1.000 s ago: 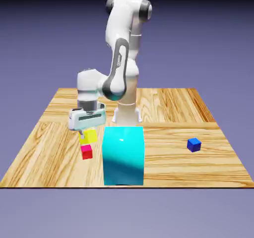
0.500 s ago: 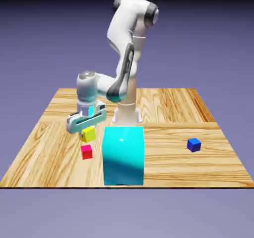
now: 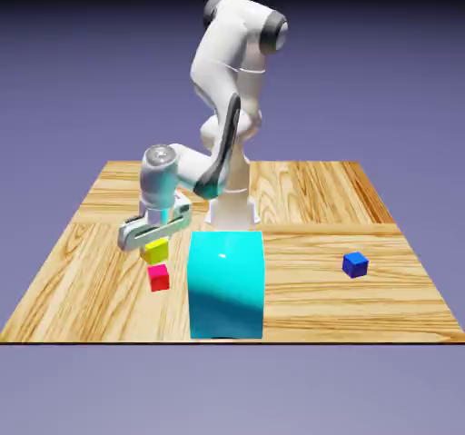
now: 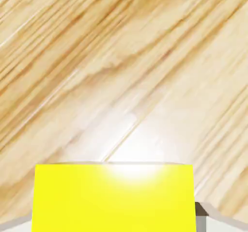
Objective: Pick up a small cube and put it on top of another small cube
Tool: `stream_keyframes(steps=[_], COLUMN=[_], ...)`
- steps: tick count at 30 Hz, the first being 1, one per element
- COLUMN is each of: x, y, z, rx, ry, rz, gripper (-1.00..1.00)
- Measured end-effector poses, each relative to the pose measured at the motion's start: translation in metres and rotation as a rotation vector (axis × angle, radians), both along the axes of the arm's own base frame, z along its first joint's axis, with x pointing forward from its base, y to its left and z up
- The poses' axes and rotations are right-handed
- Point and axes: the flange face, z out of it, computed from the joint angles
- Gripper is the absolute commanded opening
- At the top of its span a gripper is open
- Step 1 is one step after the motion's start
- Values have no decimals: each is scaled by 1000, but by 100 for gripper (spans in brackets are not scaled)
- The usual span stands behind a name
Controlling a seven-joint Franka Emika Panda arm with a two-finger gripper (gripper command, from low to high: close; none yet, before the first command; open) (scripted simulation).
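Note:
A tiny yellow cube (image 3: 155, 250) hangs just under my gripper (image 3: 154, 247), which is shut on it above the table. In the hand view the yellow cube (image 4: 114, 197) fills the bottom between my fingertips (image 4: 201, 210), with only wood grain beyond it. A tiny red-pink cube (image 3: 159, 278) rests on the table directly below and slightly in front of the yellow one, with a small gap between them. It does not show in the hand view.
A big cyan block (image 3: 225, 283) stands right beside the red-pink cube, toward the exterior view's right, close to my hand. A small blue cube (image 3: 355, 264) lies farther to the right. The wooden table's front edge (image 3: 227, 341) runs just past the cyan block.
My hand has tilted and rolled while staying over the red-pink cube, and the upper arm has shifted. The yellow cube stays in my grip, slightly nearer the exterior view's left.

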Motion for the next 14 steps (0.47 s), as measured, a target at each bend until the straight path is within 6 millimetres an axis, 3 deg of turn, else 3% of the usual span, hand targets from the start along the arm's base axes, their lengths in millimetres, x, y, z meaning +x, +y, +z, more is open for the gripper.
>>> stream_keyframes(steps=[14], x=[-2], y=[1], z=[-29], rx=[20], ry=[-24], rz=[3], gripper=[-100])
